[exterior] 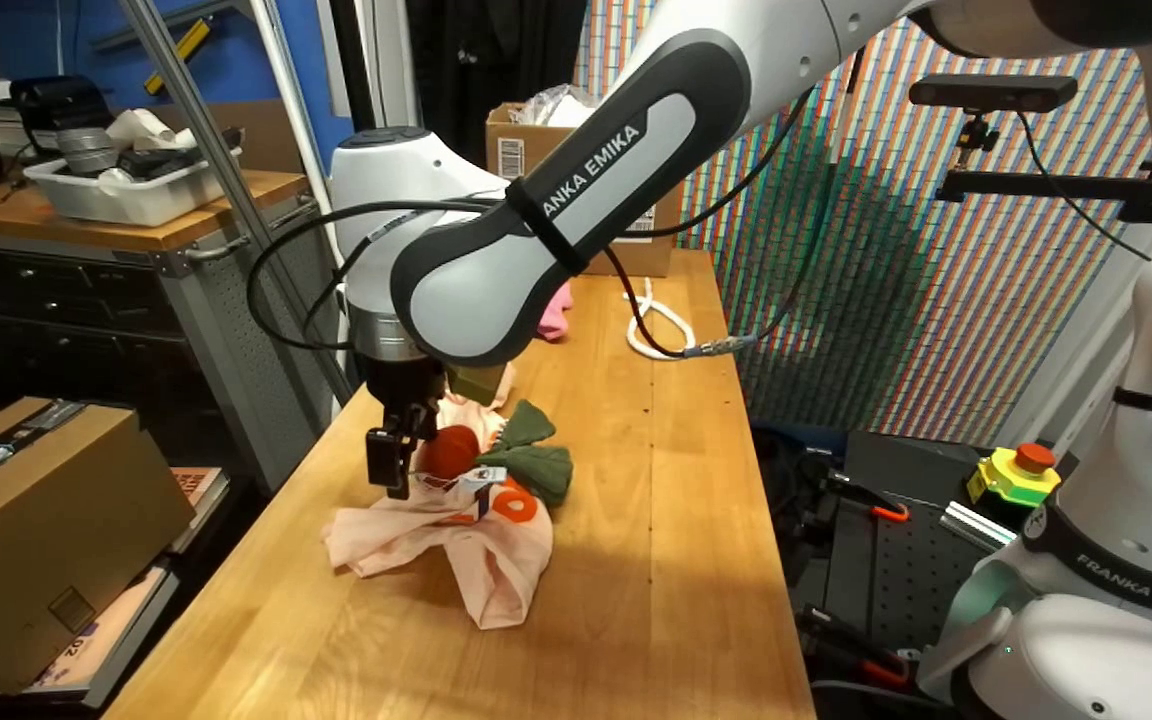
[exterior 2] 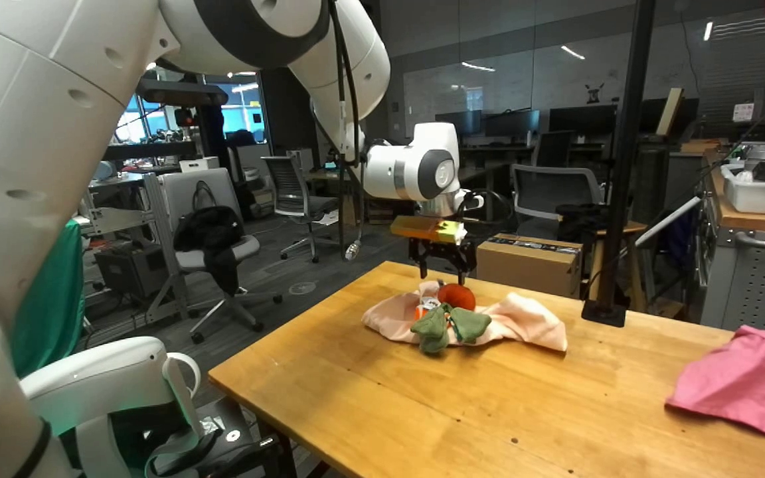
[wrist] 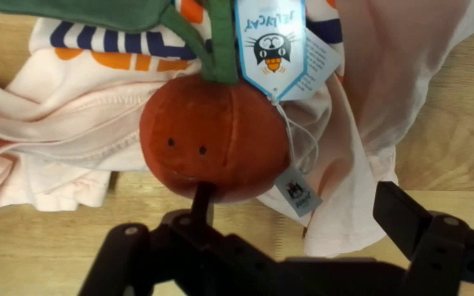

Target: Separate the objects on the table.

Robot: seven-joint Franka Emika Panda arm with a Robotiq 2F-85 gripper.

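Rust-red, round plush toy in velvety fabric [wrist: 216,131] filled the middle of my wrist view, its face turned up toward me: two small dark eyes, a thin stitched smile below them and a seam curving down to one side. Green fabric leaves [exterior: 539,468] spread from its top on narrow green stalks [wrist: 223,45]. A white paper tag with a blue border and a black cat drawing [wrist: 272,49] lay beside the stalks, its lettering upside down, and a small grey cloth label [wrist: 298,192] stuck out from the toy's lower right edge.

The toy lay over a crumpled pale pink garment with orange and navy print [exterior: 501,565], which sprawled across the light wooden counter [exterior: 656,640]. A bright pink cloth [exterior 2: 748,385] lay well apart from both.

I had the black jaws released, spread with a wide gap between them. From the wrist, the toy sat ahead of the tips rather than between them, roughly in line with the jaw on the left of that view. That tip overlapped the toy's lower rim just under the smile; I could not tell whether the two touched. The jaw on the right stood apart from the toy, near the garment's edge. In both exterior views the jaws pointed down close to the toy, on the side away from its leaves.
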